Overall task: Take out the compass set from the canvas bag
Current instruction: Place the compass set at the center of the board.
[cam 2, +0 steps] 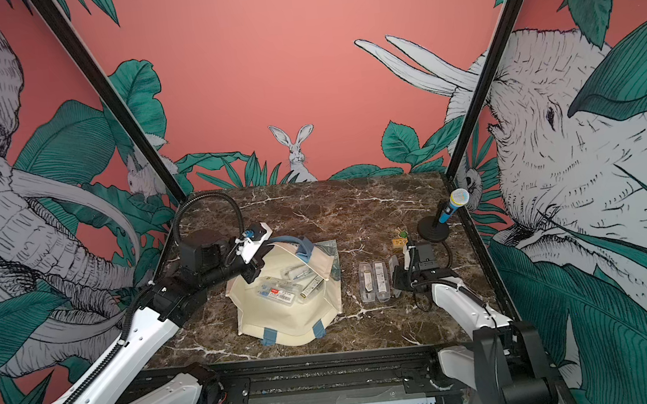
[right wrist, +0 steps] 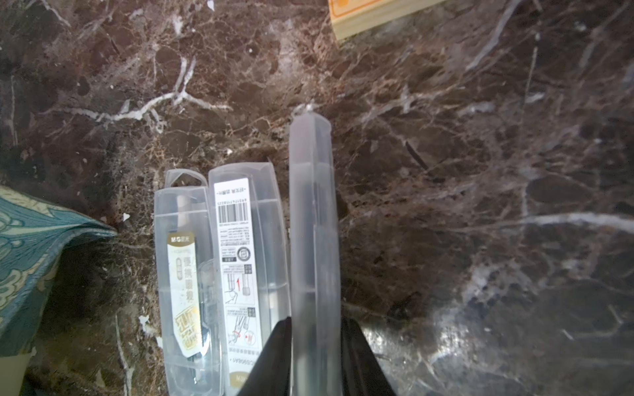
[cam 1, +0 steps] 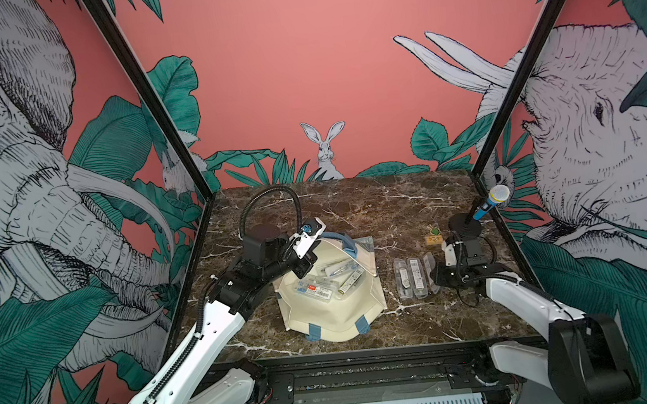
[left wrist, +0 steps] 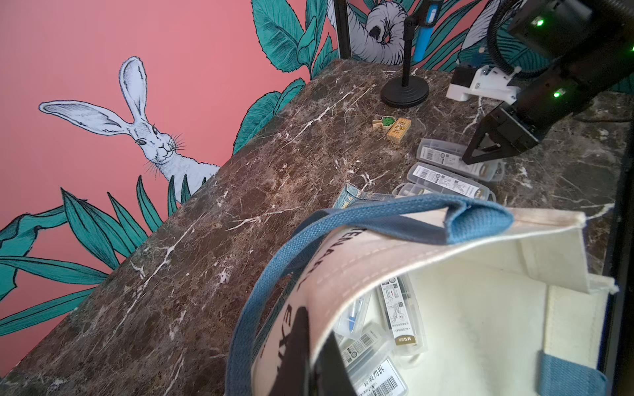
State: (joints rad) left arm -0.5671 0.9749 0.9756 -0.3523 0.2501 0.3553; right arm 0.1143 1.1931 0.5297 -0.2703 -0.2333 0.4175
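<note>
While both top views give the same layout, I begin there. The canvas bag lies open mid-table, w/ several clear compass cases flat inside it at mixed slants. The left pincer sits at the far left part of the bag's rim. The right pincer is off to the right, at a row of three cases already outside the bag, long axes pointing away from the robot. So the cases not yet taken lie to the left of the right pincer. The left arm is nearer to them but, I judge, is busy holding the mouth open.

Left wrist view: the left pincer is pressed together on the bag's wall just under the rim, near the blue handle. The inside cases show right below it.

Right wrist view: the third case stands on its narrow edge beside the other two. Its near end is btw. the jaws of the right pincer, which lie close along both sides. Whether they pinch it or are slack, I cannot tell. The bag's teal corner is at the edge, apart from the cases.
</note>
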